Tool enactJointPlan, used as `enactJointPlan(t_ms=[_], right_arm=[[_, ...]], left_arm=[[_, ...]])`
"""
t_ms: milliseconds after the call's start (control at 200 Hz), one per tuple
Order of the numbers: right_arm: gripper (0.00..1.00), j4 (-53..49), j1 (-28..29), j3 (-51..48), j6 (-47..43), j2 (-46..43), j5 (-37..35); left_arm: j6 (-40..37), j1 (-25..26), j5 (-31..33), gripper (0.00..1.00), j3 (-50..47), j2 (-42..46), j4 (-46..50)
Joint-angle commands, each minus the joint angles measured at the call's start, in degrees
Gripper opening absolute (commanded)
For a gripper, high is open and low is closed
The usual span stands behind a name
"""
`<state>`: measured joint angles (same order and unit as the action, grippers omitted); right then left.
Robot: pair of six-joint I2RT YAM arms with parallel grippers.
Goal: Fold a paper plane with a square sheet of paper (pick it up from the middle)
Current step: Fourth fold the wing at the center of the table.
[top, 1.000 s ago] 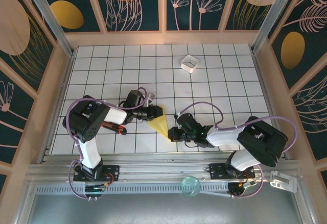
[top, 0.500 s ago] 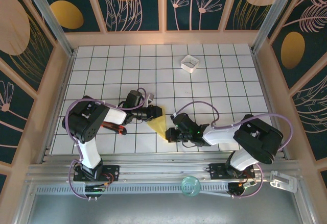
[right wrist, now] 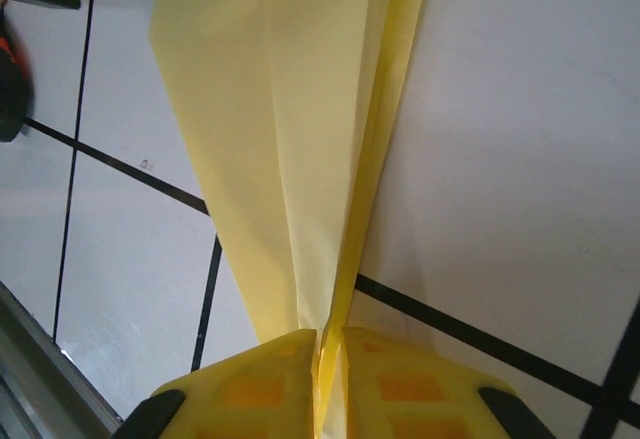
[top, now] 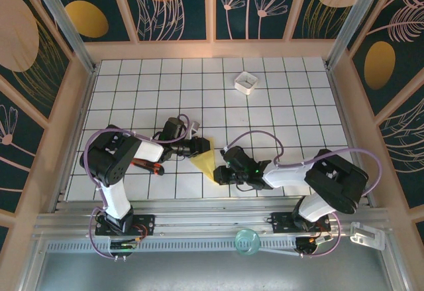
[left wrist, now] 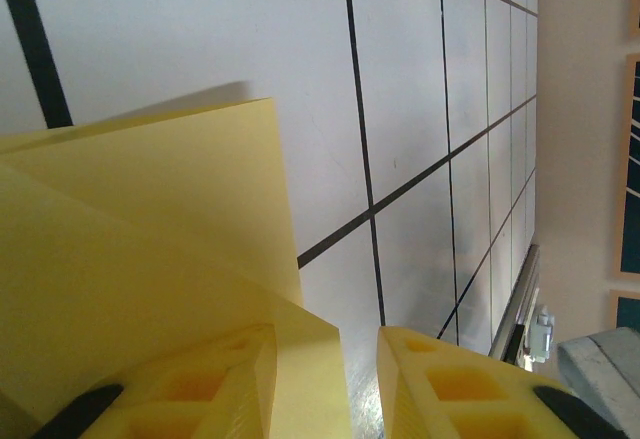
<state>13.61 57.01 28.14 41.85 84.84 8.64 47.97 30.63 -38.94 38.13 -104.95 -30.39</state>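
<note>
Right pincer (right wrist: 330,344) edges in, nipping the paper plane (right wrist: 300,159) by its ridge, left pincer (left wrist: 328,349) half-open at its wing, so it's final creasing, I'd say.

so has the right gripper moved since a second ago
Yes. Against the table grid, the right gripper has slid a little left, toward the plane.

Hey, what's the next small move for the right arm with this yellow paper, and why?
Probably ease the right gripper open and move further in along the paper: the paper plane already tapers to a slim dart, that gripper pinches its central ridge, and the left gripper sits at the wide end.
</note>
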Motion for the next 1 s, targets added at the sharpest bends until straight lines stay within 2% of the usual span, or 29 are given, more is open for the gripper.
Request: enactJointPlan(t_ms=[0, 305, 656, 996], right_arm=[[0.17, -2.4, -0.6, -0.5, -1.5, -3.6, -1.3], [0.19, -3.6, -1.5, 2.2, -4.5, -6.5, -1.2], [0.09, -1.8, -1.7, 7.4, -7.6, 2.5, 2.5], [0.06, -0.7, -1.7, 3.9, -6.0, 5.2, 3.9]], left_arm=[[-2.2, -0.6, 2.6, 0.34, -1.8, -1.1, 6.8], [-2.4, -0.6, 2.6, 0.34, -1.8, -1.1, 7.1], [-2.6, -0.6, 2.7, 0.34, -1.6, -1.0, 7.6], [-2.8, -0.6, 2.7, 0.34, -1.4, -1.0, 7.8]])
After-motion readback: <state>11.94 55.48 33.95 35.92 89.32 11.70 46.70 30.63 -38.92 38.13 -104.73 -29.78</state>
